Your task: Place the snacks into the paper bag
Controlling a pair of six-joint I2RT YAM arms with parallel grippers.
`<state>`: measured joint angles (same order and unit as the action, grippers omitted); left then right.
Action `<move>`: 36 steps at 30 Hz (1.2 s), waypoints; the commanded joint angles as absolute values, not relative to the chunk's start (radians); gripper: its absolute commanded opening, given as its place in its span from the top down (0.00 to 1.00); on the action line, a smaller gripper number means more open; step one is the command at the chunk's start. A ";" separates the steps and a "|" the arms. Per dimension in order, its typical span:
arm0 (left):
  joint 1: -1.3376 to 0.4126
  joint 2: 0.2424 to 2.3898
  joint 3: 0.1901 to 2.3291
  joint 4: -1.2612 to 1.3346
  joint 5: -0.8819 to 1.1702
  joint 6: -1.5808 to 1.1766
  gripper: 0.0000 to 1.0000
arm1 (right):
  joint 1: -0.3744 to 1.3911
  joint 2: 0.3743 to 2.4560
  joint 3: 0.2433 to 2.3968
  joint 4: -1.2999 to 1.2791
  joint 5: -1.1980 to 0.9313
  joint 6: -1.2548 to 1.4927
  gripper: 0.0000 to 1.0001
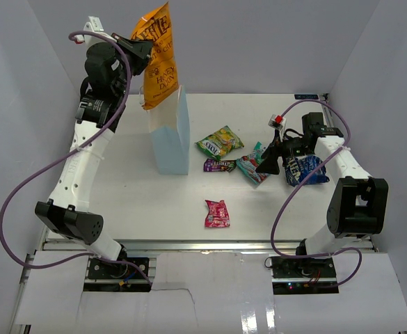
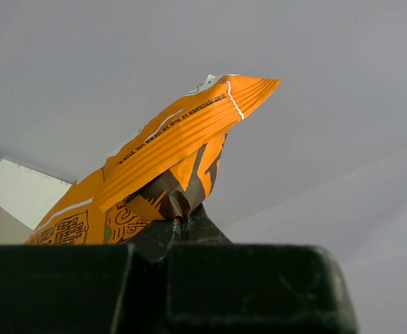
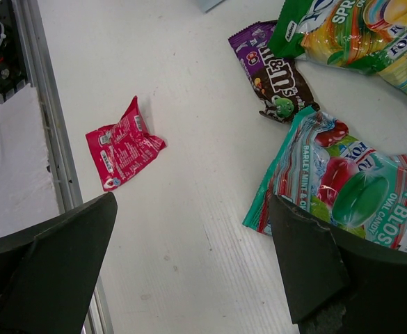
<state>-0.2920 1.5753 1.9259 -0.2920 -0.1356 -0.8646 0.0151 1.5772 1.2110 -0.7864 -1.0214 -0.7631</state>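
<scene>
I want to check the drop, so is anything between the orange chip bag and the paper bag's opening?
Nothing visible. The left fingers hold the orange chip bag in the air, its lower end right at the top of the paper bag, with no other packet between them.

White table, grey walls

High rear view and close right wrist share pink-red packet.

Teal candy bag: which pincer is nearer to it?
Right. The right pincer is open at the teal candy bag; the left pincer grips the orange chip bag above the paper bag.
</scene>
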 commanded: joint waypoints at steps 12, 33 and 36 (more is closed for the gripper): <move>-0.296 1.482 1.830 -0.222 -0.143 -0.841 1.00 | 0.012 1.540 1.192 -0.801 -1.052 -0.770 0.05; -0.298 1.463 1.684 -0.169 -0.103 -0.865 1.00 | 0.012 1.537 1.183 -0.805 -1.052 -0.781 0.05; -0.296 1.451 1.666 -0.170 -0.107 -0.862 0.80 | 0.012 1.539 1.186 -0.811 -1.051 -0.790 0.05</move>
